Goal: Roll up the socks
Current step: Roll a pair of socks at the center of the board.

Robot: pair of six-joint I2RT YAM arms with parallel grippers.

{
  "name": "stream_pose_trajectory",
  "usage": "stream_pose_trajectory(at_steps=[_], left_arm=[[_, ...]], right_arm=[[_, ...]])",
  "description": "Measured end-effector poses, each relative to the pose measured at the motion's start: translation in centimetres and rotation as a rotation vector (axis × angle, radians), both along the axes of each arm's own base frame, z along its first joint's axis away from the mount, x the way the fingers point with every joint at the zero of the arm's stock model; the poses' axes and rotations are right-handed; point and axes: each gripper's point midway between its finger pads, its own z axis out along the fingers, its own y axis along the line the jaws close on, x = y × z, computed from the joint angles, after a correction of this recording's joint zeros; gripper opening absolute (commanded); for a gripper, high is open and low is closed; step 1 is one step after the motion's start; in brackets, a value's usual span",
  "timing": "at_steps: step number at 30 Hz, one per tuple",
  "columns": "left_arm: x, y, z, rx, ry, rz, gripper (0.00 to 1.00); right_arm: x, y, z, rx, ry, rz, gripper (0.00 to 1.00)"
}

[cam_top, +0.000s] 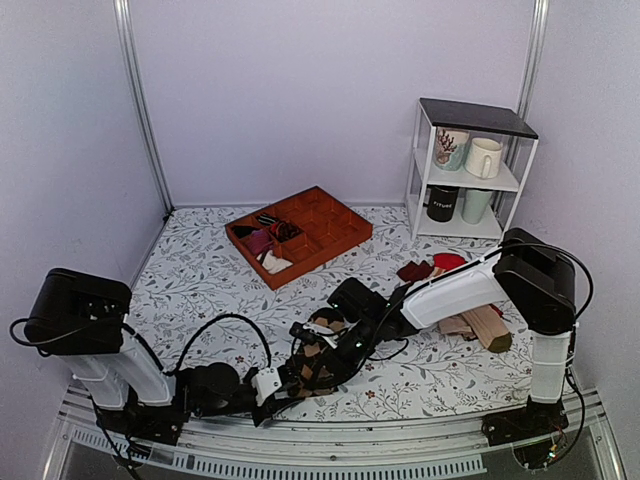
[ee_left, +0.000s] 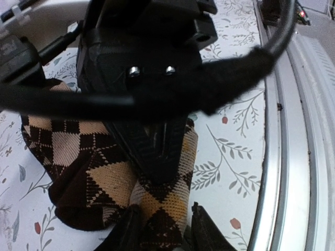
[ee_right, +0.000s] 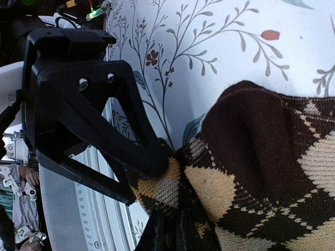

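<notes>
The dark brown socks (cam_top: 318,352) with the tan and black argyle diamonds lie bunched near the table's front edge, between both grippers. In the left wrist view the socks (ee_left: 94,167) fill the lower left. My left gripper (ee_left: 163,230) has a rolled fold of sock between its jaws. The right gripper pinches the sock fabric beside that fold. In the right wrist view my right gripper (ee_right: 172,235) pinches the sock fabric (ee_right: 272,172) with its jaws close together. The left gripper (ee_right: 78,104) holds the fold beside it. From above, the left gripper (cam_top: 285,382) and right gripper (cam_top: 318,368) meet at the socks.
An orange compartment tray (cam_top: 330,225) with small sock bundles sits at the back centre. A white shelf (cam_top: 470,170) with mugs stands at the back right. Red and beige socks (cam_top: 445,262) lie by the right arm. The metal table edge (cam_top: 350,440) runs just in front of the grippers.
</notes>
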Motion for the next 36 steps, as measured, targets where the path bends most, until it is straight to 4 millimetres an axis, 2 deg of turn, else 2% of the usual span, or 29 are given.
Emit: stream_pose_trajectory(at_steps=[1,4,7,11,17,20,23,27,32,36], left_arm=[[0.0,0.0,0.0,-0.001,0.002,0.001,0.26],[0.2,0.0,0.0,-0.006,0.010,0.005,0.00],[0.2,-0.1,0.1,-0.014,0.020,-0.001,0.00],[0.3,-0.2,0.0,-0.028,0.053,0.002,0.00],[1.0,-0.3,-0.1,-0.073,0.193,0.037,0.00],[1.4,-0.5,-0.2,-0.096,0.286,0.064,0.00],[1.6,-0.7,-0.3,-0.100,0.366,0.088,0.00],[1.6,-1.4,-0.3,-0.094,0.441,0.106,0.00],[1.6,-1.4,-0.7,-0.086,0.506,0.120,0.00],[1.6,-1.4,-0.7,-0.092,0.529,0.118,0.00]], right_arm=[[0.0,0.0,0.0,0.000,0.002,0.001,0.08],[-0.1,0.0,0.0,0.001,0.010,0.003,0.08],[-0.1,-0.1,0.0,-0.003,0.021,0.001,0.09],[-0.1,-0.2,0.0,-0.004,0.033,-0.001,0.15],[0.1,-0.3,0.8,0.020,-0.010,-0.003,0.30],[0.6,-1.1,1.8,0.058,-0.111,-0.016,0.36],[0.6,-2.9,3.3,0.113,-0.240,-0.022,0.43],[0.7,-4.0,5.0,0.213,-0.427,0.006,0.46],[-0.3,-3.9,4.2,0.259,-0.584,0.091,0.47],[-1.1,-3.0,3.4,0.279,-0.683,0.159,0.48]])
